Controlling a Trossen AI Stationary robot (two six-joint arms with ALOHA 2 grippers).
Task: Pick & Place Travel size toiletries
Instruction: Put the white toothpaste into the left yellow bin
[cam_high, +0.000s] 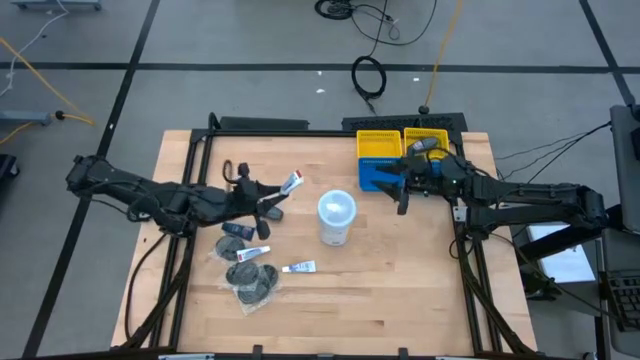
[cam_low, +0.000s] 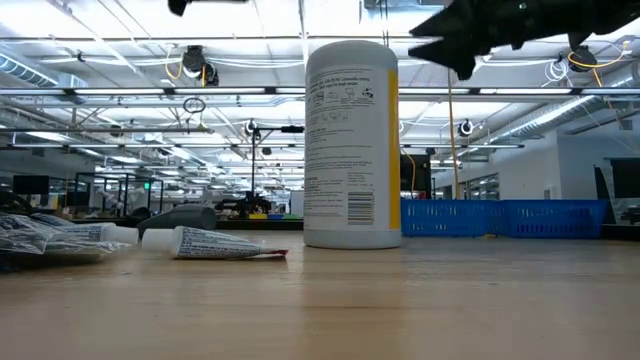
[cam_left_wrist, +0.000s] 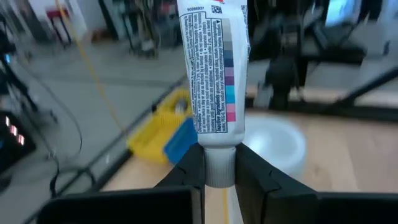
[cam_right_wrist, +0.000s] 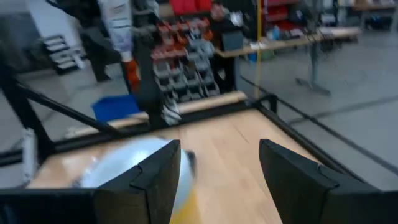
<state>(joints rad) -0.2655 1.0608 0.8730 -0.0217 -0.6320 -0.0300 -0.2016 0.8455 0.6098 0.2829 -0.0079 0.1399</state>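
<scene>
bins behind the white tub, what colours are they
Two yellow bins side by side, with blue in front; clearest in the high view.

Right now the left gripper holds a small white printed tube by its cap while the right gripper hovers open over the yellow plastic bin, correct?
Not quite: in the high view the right gripper hovers open by the blue plastic bin, not the yellow plastic bin. The left gripper does hold the small white printed tube.

I count three white tubes (cam_high: 291, 182), one of them in my left gripper (cam_high: 277, 190), at least three bins (cam_high: 380, 145), one tub (cam_high: 336, 216).
</scene>
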